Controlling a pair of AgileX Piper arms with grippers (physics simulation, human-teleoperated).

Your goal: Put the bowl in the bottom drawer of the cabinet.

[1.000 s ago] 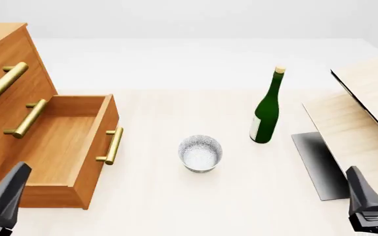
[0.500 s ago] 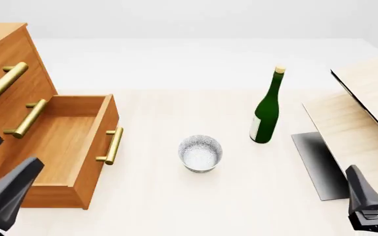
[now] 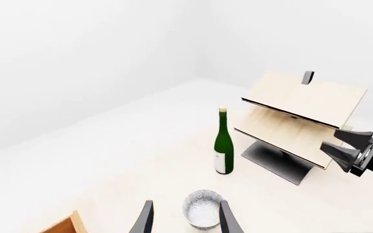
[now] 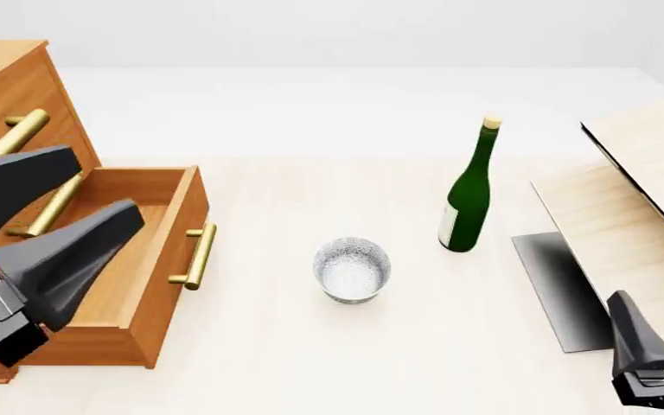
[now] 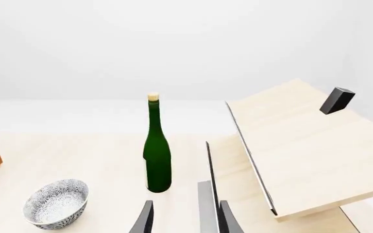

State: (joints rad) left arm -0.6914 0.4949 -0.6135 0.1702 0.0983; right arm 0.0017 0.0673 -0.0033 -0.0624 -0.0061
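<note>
The speckled white bowl (image 4: 352, 270) stands upright on the table, right of the cabinet (image 4: 15, 95). The bottom drawer (image 4: 113, 251) is pulled out and nothing lies in it. My left gripper (image 4: 104, 183) hovers open above the drawer, well left of the bowl. In the left wrist view the bowl (image 3: 203, 209) shows just beyond the open left gripper (image 3: 185, 204). My right gripper (image 4: 659, 304) sits open at the near right corner, far from the bowl. The right wrist view has the bowl (image 5: 56, 203) off to one side of the right gripper (image 5: 185, 204).
A tall green bottle (image 4: 469, 192) stands behind and right of the bowl. Pale wooden boards (image 4: 638, 199) on a dark stand (image 4: 553, 285) fill the right side. The drawer's brass handle (image 4: 198, 256) faces the bowl. The upper drawers carry brass handles (image 4: 23, 137).
My left gripper has risen and swung forward from the near left corner to above the open drawer. The right gripper, bowl and bottle have stayed put.
</note>
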